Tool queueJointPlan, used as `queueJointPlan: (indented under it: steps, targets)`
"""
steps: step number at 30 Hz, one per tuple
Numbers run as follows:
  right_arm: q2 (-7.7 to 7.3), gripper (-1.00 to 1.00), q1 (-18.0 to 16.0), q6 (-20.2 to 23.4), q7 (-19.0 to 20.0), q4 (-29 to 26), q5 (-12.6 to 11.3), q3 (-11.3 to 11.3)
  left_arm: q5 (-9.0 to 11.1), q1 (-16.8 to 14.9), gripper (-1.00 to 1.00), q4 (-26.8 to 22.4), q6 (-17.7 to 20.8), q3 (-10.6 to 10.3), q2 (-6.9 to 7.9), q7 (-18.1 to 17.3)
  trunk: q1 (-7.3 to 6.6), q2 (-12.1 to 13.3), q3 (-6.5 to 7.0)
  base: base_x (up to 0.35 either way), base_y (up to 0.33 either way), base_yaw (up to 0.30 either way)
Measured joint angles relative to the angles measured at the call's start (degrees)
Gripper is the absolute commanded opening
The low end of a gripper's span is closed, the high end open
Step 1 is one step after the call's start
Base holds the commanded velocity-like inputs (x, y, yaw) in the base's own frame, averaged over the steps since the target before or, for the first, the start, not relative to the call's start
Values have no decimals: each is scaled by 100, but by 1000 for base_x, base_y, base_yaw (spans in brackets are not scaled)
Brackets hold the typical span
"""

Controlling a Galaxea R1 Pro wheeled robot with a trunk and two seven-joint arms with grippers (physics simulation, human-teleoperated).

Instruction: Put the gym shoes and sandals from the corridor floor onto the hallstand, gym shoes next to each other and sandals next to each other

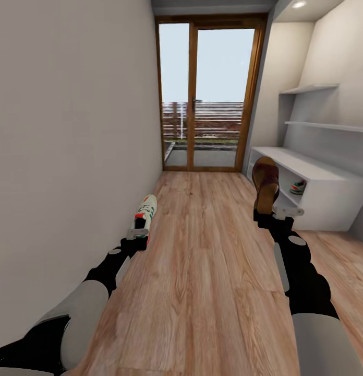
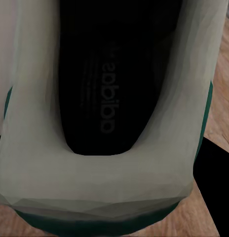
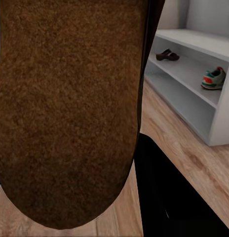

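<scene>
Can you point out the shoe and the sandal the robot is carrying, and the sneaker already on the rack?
gym shoe (image 1: 145, 210): head view, laced upper.
sandal (image 1: 266, 183): head view, brown upper band.
shelved sneaker (image 3: 213, 79): right wrist view, side.

Both arms extended forward, low, roughly parallel, well apart.

Left arm: grey upper segment, black forearm, reaching along left wall side. Left gripper (image 1: 139, 235) at arm's end, black fingers clamped on heel of gym shoe (image 1: 145, 210), shoe pointing away from robot.

Right arm: black forearm with grey patches, angled slightly inward, wrist raised higher than left. Right gripper (image 1: 281, 213) closed on heel end of sandal (image 1: 266, 183), sandal held up, steeply tilted. One grey piece (image 1: 290, 211) sticks out to right side.
</scene>
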Motion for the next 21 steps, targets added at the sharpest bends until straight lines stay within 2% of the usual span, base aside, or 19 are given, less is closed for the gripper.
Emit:
queueJointPlan:
  steps: [21]
  targets:
    - [0, -100, 0, 0, 4, 0, -1, 0, 0, 0, -100, 0, 0, 0, 0, 0, 0, 0, 0, 346, -90, 0]
